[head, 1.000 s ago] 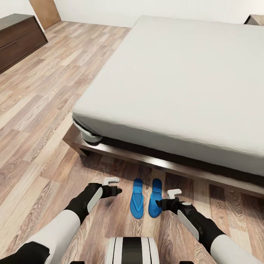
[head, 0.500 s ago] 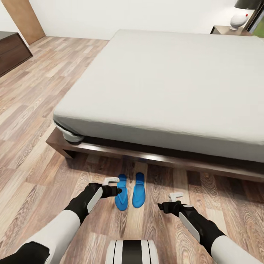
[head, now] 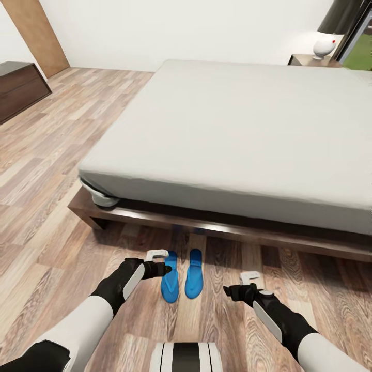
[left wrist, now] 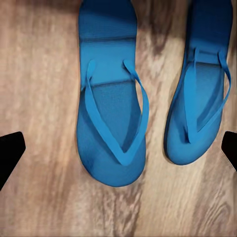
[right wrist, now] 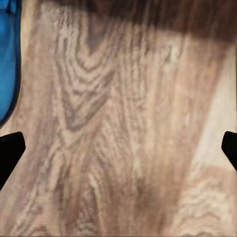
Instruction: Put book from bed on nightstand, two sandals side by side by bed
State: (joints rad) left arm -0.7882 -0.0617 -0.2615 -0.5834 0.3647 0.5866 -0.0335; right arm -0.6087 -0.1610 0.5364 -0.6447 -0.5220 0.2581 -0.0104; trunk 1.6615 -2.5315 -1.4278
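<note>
— Pale grey mattress, flat and bare, on a dark wood bed [head: 222,230], with the plank floor [head: 46,170] around it. And the small things?

— Two bright blue sandals [head: 181,281] lie side by side, soles flat and thin straps up, just off the bed's frame. The left gripper [head: 164,268] hangs just beside them, the right gripper [head: 227,292] a little apart.

— Jaws?

— Spread wide on both, holding nothing.
</note>
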